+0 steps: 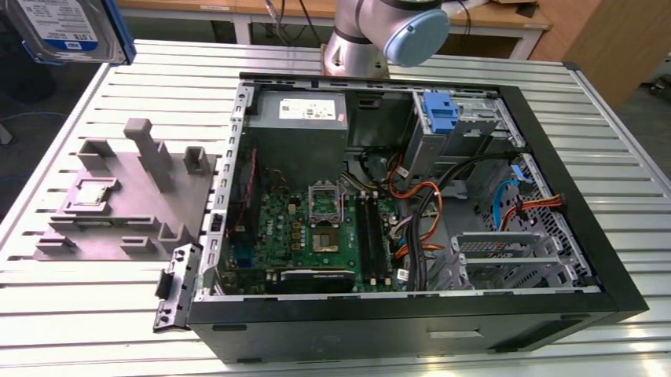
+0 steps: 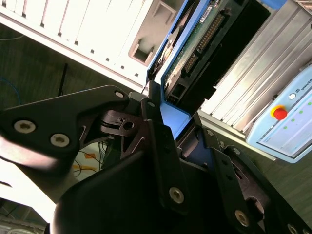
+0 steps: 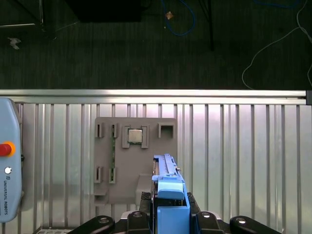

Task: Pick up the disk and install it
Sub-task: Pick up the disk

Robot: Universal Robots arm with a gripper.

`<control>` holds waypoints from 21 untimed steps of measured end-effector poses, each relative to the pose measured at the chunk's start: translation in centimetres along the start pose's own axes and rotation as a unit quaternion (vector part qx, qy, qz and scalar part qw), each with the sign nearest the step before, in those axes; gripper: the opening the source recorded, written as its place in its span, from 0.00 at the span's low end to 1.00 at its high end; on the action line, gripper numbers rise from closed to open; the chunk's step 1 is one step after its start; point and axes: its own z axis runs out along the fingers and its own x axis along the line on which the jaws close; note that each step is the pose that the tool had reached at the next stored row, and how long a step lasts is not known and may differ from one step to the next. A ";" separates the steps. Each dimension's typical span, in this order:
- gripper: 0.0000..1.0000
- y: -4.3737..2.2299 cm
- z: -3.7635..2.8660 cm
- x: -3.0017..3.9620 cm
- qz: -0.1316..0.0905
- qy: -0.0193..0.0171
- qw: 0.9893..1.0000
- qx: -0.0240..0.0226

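Note:
The disk, silver-grey with a white-and-blue label and blue side rails, hangs high at the exterior view's far left, above the table's corner. In the first wrist view the disk appears edge-on, its blue rail uppermost, over the grey fixture. My gripper is shut on it, with a black finger on each side. The second wrist view looks along the disk at its green circuit board side, with the gripper clamped on the blue rail end.
An open computer case lies on the slatted table, with a blue bracket and a metal drive cage inside. The grey fixture carries a small silver chip. A pendant lies on the table.

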 end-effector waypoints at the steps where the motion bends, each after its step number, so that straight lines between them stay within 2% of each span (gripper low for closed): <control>1: 0.36 -0.04 -0.01 0.00 0.000 0.000 1.000 0.000; 12: 0.36 -0.82 -0.01 0.00 0.000 0.000 1.000 0.000; 15: 0.36 -0.84 -0.01 0.01 0.000 0.000 1.000 0.000; 21: 0.36 -0.86 -0.01 0.70 0.000 0.000 1.000 0.000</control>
